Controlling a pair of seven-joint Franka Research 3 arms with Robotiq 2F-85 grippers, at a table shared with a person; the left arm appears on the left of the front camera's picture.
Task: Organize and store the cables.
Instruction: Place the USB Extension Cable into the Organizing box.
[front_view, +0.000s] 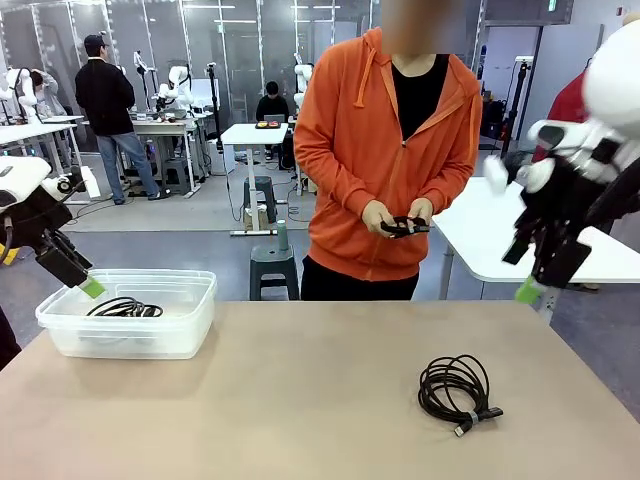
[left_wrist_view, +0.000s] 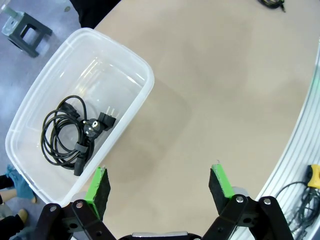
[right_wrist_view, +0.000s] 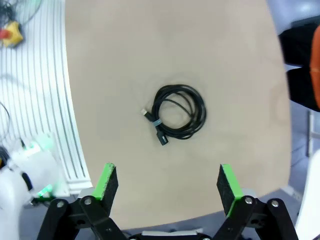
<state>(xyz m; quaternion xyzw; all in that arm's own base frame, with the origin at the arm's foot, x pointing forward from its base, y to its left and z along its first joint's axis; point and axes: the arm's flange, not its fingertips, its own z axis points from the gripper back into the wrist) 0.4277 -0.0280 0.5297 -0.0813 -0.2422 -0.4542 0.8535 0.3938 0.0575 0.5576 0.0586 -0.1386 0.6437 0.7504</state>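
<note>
Since the coiled cable (right_wrist_view: 197, 115) looks light and floppy, pinch it at its tie (right_wrist_view: 157, 121); left gripper (left_wrist_view: 159, 182) and right gripper (right_wrist_view: 169, 181) spread wide, holding nothing.

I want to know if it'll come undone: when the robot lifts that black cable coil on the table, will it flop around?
Probably a little. The cable coil is thin cord, so its loops would likely sag from a grip. A tie binds one side, so it should stay together. Lying flat on the table, it seems unlikely to roll.

black cables (front_view: 427, 395), clear tub (front_view: 130, 345), tan table (front_view: 300, 400) (orange hoodie (front_view: 350, 150) behind).
</note>
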